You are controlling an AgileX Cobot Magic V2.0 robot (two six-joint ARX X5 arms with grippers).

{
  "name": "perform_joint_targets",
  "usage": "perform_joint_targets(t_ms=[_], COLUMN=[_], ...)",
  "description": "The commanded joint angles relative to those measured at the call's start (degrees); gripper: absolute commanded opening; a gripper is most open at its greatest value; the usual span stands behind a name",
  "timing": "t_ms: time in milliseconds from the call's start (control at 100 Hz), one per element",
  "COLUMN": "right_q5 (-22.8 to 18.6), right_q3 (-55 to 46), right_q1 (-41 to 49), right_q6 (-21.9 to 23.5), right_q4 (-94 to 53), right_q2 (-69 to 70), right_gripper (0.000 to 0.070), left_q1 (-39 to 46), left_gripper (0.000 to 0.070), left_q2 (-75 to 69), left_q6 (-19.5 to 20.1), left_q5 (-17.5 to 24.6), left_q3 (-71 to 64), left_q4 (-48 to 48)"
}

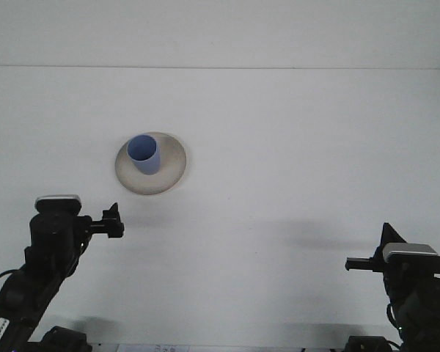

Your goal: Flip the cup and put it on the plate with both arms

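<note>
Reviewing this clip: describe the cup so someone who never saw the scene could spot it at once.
On the white table, look left of centre for the round beige plate. The blue cup stands upright on it, mouth up. It is the only coloured thing in view, and neither gripper touches it.

A plain white table [279, 147] fills the view, meeting a pale wall [220, 29] behind.
</note>
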Motion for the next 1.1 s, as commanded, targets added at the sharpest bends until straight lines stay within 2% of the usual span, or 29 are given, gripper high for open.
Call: perform_joint_targets(t_ms=[0,70,869,929,1019,1089], right_q5=[0.2,0.17,0.17,0.2,0.17,0.17], right_q3=[0.24,0.24,0.24,0.24,0.24,0.24], right_q1=[0.0,0.0,0.0,0.0,0.0,0.0], right_q6=[0.37,0.37,0.37,0.37,0.37,0.39], right_q4=[0.59,0.59,0.59,0.59,0.59,0.59], right_q2=[0.09,0.09,0.09,0.09,0.09,0.09], right_gripper=[0.0,0.0,0.0,0.0,0.0,0.0], left_q1=[-0.17,-0.17,-0.17,-0.13,-0.11,0.09], left_gripper=[0.0239,0.0,0.0012,0.0012,0.0012,0.0012], left_q2=[-2.51,-5.18,-17.81,-18.69,-20.22,-21.53], left_q6=[-0.42,-0.42,-0.11,2.23,3.39,6.82], left_q5=[-0.44,-0.44,-0.42,-0.44,-0.44,-0.42], left_q3=[-0.85,-2.29,-2.45,-2.45,-2.97,-4.04], left_q4=[1.05,1.01,2.38,2.51,4.35,6.8])
